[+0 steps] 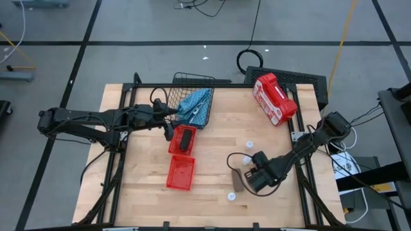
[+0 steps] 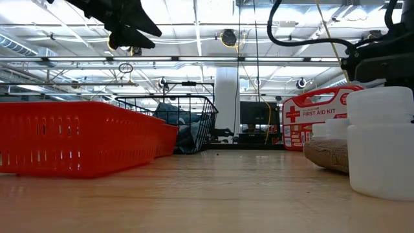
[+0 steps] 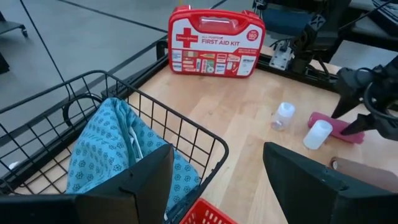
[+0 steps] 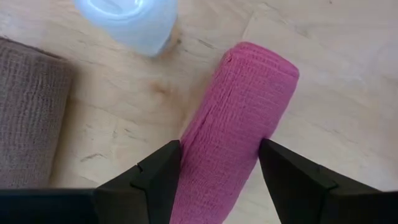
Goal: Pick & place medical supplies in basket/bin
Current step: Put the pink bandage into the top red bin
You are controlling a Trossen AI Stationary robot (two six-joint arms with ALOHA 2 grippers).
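Only the two wrist views show the pink roll (image 4: pixel 239 118): it lies on the wooden table (image 4: pixel 348 137), and the right gripper (image 4: pixel 219 165) has its two fingers open, one on each side of the roll. From above, that gripper (image 1: pixel 252 172) hides the roll. Beside it lie a brown roll (image 4: pixel 28 112) of rough woven cloth and a smooth white vial (image 4: pixel 134 22).

The left gripper (image 1: pixel 172 122) is open and empty above the wire basket (image 1: pixel 192 82), which holds the soft blue pouch (image 1: pixel 196 106).

Two red bins (image 1: pixel 182 172) with little holes sit on the table; one holds a black roll (image 1: pixel 185 138). Three vials show from above.
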